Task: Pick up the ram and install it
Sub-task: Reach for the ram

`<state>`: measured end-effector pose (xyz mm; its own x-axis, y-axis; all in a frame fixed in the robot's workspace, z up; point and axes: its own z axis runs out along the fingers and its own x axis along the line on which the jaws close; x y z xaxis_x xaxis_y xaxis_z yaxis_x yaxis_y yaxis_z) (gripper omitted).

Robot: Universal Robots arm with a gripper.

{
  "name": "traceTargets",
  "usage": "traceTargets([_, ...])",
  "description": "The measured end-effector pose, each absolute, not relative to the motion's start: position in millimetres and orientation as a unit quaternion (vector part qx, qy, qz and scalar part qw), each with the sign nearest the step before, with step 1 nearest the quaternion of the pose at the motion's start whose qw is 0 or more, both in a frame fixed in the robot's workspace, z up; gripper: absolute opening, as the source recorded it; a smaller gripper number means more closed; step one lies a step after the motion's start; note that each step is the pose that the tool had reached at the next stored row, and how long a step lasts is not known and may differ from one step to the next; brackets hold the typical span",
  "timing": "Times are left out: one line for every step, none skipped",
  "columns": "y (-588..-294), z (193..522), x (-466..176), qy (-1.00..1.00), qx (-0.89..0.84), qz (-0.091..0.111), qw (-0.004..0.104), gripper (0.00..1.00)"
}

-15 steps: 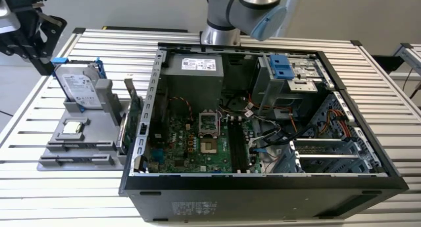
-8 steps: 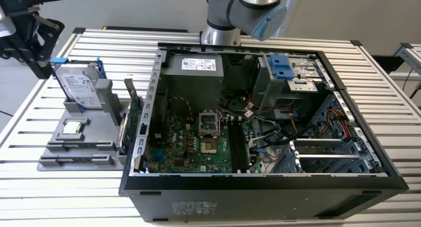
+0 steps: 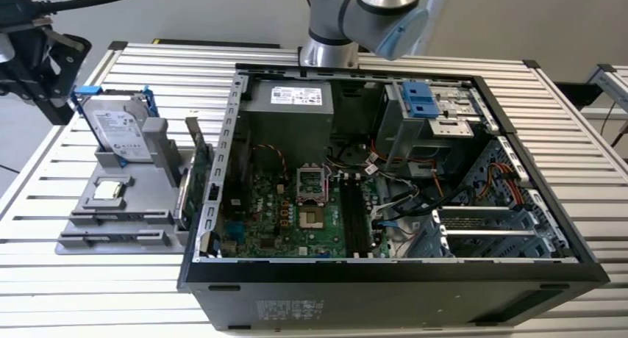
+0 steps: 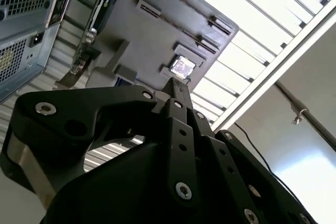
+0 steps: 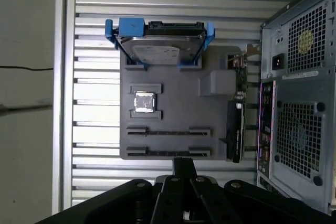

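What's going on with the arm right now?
The arm's hand hangs over the grey tray, which sits beside the open case, on the exterior view's left. Its fingers look shut, with nothing between them. The tray holds a hard drive, a chip and a card. Its two long slots each hold a RAM stick.

Robotics lab: slatted metal table (image 3: 88,301), opened computer case (image 3: 393,297), grey parts fixture (image 3: 137,198)
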<state>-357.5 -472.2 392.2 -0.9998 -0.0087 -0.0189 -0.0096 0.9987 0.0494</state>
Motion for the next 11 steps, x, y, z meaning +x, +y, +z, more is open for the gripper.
traceTargets([-474,392,-358,1.0,-0.005,0.025,0.009,0.0])
traceTargets([-475,392,-358,1.0,-0.005,0.025,0.009,0.0])
traceTargets([-477,392,-358,1.0,-0.005,0.025,0.009,0.0])
traceTargets([-478,392,-358,1.0,-0.005,0.025,0.009,0.0])
traceTargets([-480,392,-358,1.0,-0.005,0.025,0.009,0.0])
traceTargets([-481,392,-358,1.0,-0.005,0.025,0.009,0.0])
traceTargets([-482,392,-358,1.0,-0.005,0.025,0.009,0.0])
traceTargets([-484,392,-358,1.0,-0.005,0.025,0.009,0.0])
traceTargets([-485,392,-358,1.0,-0.005,0.025,0.009,0.0])
traceTargets([-487,392,-358,1.0,-0.005,0.025,0.009,0.0])
traceTargets([-488,392,-358,1.0,-0.005,0.025,0.009,0.0])
